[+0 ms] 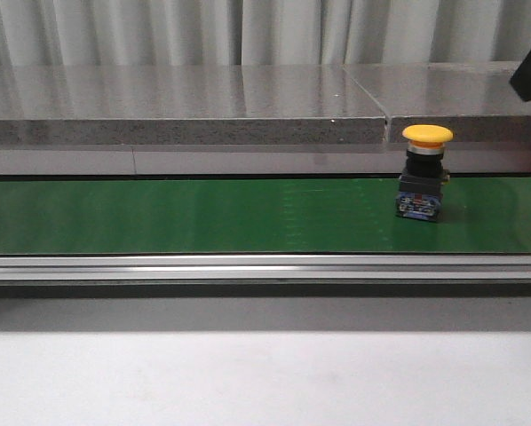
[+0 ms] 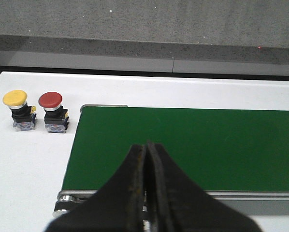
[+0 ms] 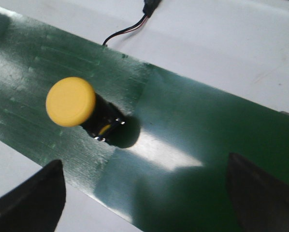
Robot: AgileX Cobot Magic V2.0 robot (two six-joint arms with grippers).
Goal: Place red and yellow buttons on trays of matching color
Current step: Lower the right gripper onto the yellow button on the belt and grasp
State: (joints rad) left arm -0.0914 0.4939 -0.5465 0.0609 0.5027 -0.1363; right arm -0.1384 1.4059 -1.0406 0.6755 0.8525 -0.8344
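Yellow button (image 1: 426, 171) upright on green belt (image 1: 203, 216), right end. Right gripper (image 3: 144, 193) fingers spread above it; left gripper (image 2: 147, 188) fingers clenched, empty.

Pale pleated curtains (image 1: 159, 31) hang behind a speckled grey stone ledge (image 1: 186, 120); soft light gleams off the white counter (image 1: 248, 373).

We see even, bright overhead light in front and left wrist views. In the right wrist view, glare streaks the green conveyor belt (image 3: 183, 145) beside the yellow button (image 3: 70, 101), which casts a dark shadow; its cap is slightly soft.
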